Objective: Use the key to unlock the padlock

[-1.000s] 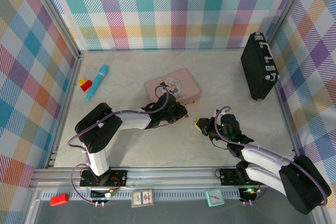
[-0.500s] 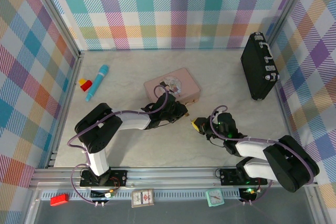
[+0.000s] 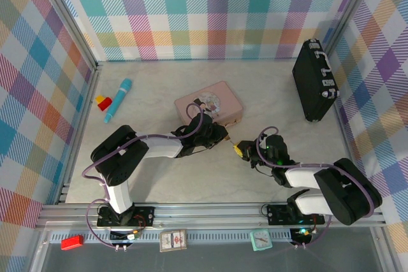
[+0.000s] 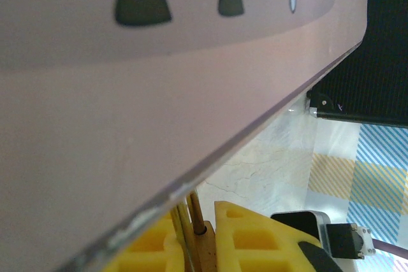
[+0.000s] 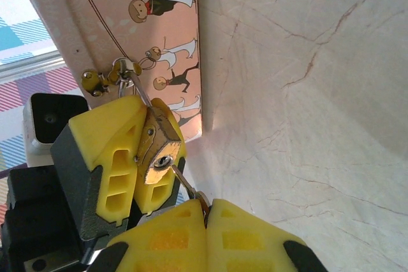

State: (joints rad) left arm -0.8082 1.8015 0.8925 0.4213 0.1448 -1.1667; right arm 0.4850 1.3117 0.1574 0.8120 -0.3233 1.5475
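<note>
Silvery key (image 5: 186, 184) now closer to padlock (image 5: 158, 141)

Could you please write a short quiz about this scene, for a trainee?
1. True or false: the left hand grips the padlock.
2. Which hand pinches the key? A) left hand B) right hand
3. Fill in: the padlock's shackle hangs on the clasp of the pink ____.
Key: 1 true; 2 B; 3 tin.
</note>
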